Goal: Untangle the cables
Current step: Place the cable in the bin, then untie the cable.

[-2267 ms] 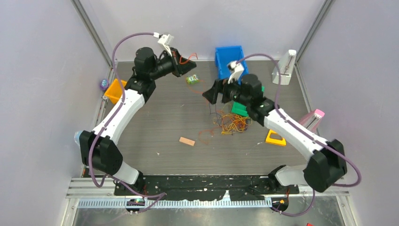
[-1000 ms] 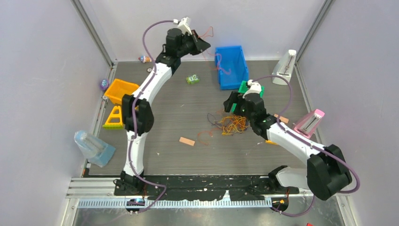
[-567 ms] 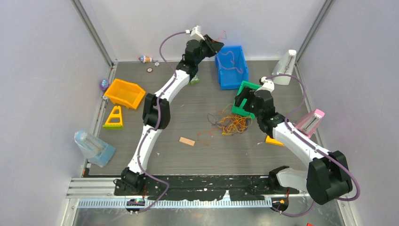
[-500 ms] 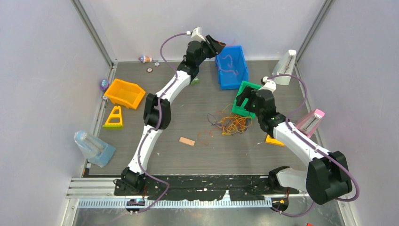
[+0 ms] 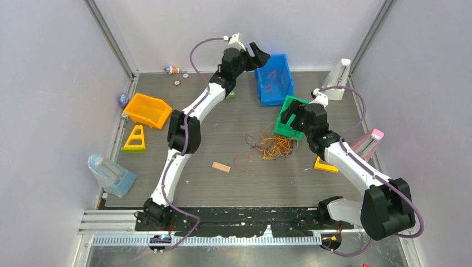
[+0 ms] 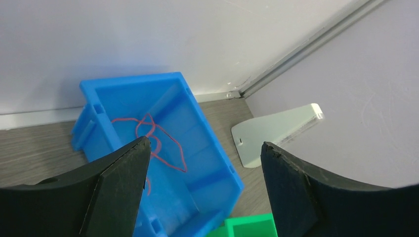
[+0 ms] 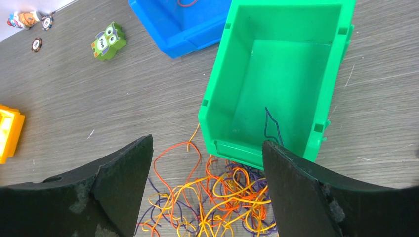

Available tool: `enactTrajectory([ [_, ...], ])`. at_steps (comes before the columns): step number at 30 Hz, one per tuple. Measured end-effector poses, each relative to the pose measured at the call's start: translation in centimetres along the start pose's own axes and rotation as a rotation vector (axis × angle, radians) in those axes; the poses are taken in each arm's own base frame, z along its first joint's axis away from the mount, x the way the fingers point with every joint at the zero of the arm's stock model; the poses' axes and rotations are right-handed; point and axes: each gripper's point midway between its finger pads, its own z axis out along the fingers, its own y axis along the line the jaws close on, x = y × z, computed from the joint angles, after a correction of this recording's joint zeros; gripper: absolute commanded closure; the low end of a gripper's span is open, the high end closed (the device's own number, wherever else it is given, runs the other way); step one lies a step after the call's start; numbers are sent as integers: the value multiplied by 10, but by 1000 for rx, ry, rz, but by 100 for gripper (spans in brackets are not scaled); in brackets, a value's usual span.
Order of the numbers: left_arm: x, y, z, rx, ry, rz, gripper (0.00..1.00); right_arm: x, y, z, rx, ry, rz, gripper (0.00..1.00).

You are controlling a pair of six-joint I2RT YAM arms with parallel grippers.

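Observation:
The cables (image 5: 273, 147) lie as a tangle of orange, yellow, red and purple strands mid-table; in the right wrist view this tangle (image 7: 222, 192) sits just in front of the green bin (image 7: 217, 89). One dark purple cable (image 7: 271, 126) lies inside that bin. A red cable (image 6: 153, 140) lies loose in the blue bin (image 6: 133, 81) at the back. My left gripper (image 5: 259, 55) hangs open above the blue bin (image 5: 281, 94), nothing between its fingers. My right gripper (image 5: 288, 115) stands open above the green bin's (image 5: 293, 102) near edge, empty.
An orange bin (image 5: 147, 109) and a yellow triangle (image 5: 133, 140) are at the left, a clear blue container (image 5: 110, 174) near the front left. A tan block (image 5: 221, 167) lies near the tangle. A green owl toy (image 7: 106, 41), white stand (image 6: 276, 131), pink stand (image 5: 370, 142) and orange frame (image 5: 324, 165) are also present.
My left arm swung right over the blue bin and its gripper opened; the red cable it carried now lies in the bin. The right gripper moved right and down over the green bin.

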Motion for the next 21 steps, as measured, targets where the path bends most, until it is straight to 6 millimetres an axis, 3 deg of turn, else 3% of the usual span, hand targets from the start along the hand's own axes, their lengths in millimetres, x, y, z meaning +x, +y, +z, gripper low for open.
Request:
enactTrajectory([
  [3, -4, -5, -13, -7, 28, 23, 15, -5, 4, 1, 0, 5, 0, 14],
  [7, -16, -16, -49, -26, 85, 58, 8, -12, 9, 5, 9, 28, -7, 14],
  [11, -41, -33, -102, -44, 110, 116, 8, -6, 10, 4, 10, 69, -16, 15],
  [14, -45, -43, -149, -52, 134, 133, 8, 7, 6, 1, 10, 121, -28, 16],
  [17, -30, -44, -191, -57, 183, 140, 8, 27, -3, -4, 25, 187, -51, 16],
  [21, 15, -24, -241, -107, 300, 142, 8, 56, -18, -14, 49, 276, -79, 16],
])
